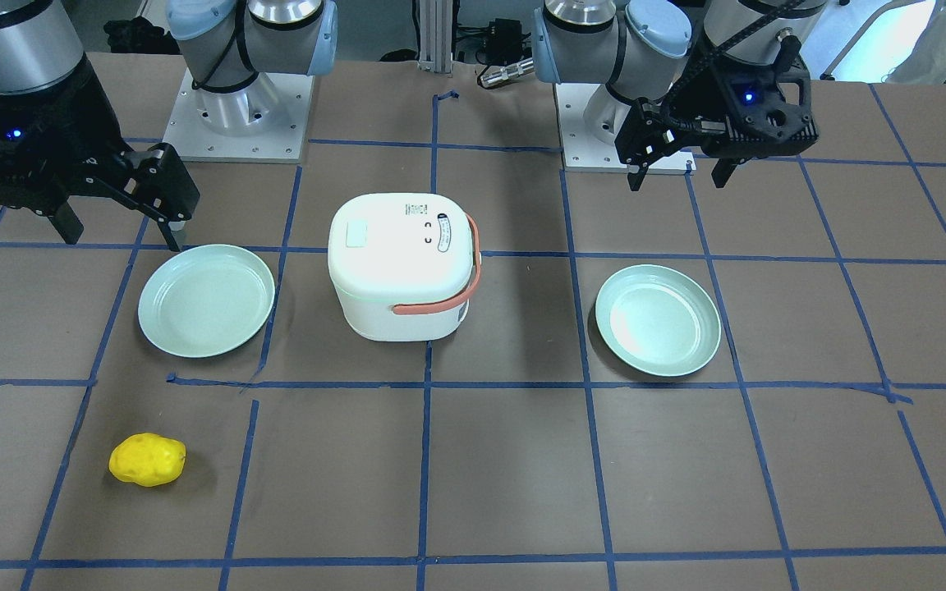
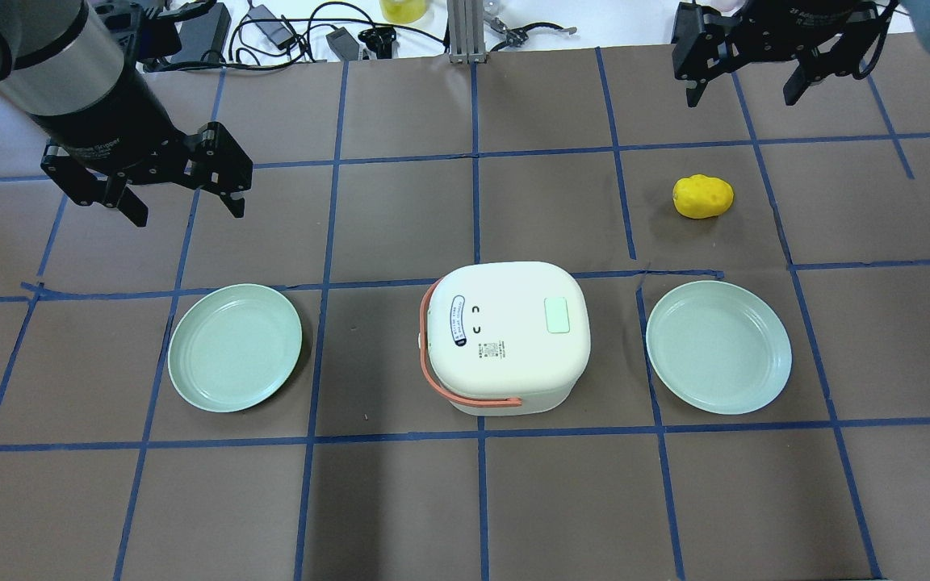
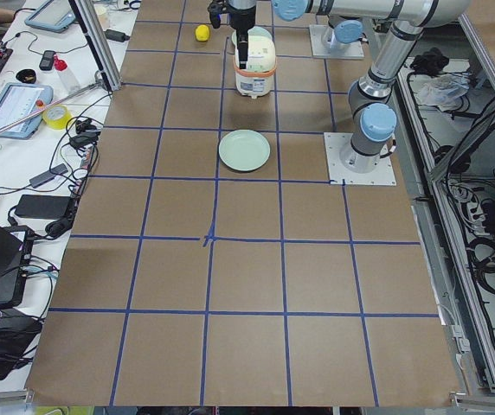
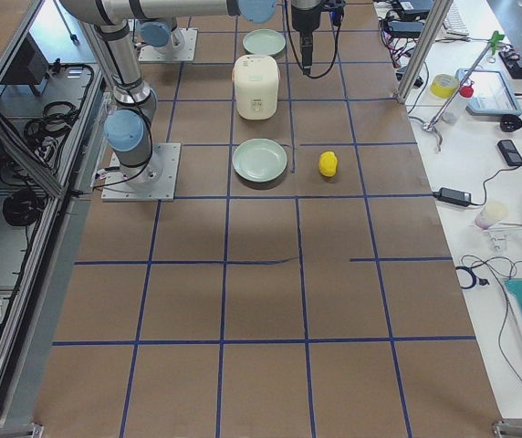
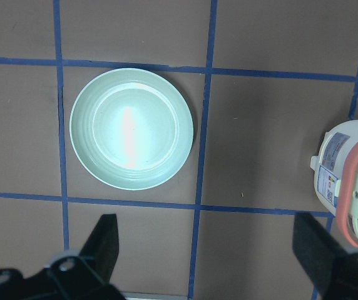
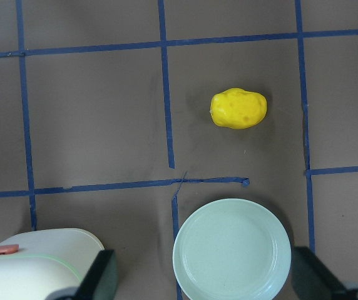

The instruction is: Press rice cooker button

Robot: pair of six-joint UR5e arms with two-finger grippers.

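A white rice cooker (image 1: pixel 403 283) with an orange handle stands shut at the table's middle, also in the overhead view (image 2: pixel 505 355). A pale green rectangular button (image 1: pixel 357 234) sits on its lid, also in the overhead view (image 2: pixel 556 315). My left gripper (image 2: pixel 186 198) is open and empty, hovering beyond the left plate, well apart from the cooker. In the left wrist view its fingers (image 5: pixel 104 240) frame that plate, with the cooker (image 5: pixel 354 181) at the right edge. My right gripper (image 2: pixel 743 89) is open and empty, high at the far right.
Two pale green plates (image 2: pixel 235 347) (image 2: pixel 719 347) lie either side of the cooker. A yellow potato-like object (image 2: pixel 703 196) lies beyond the right plate, also in the right wrist view (image 6: pixel 238 108). Blue tape lines grid the brown table. Cables lie along the far edge.
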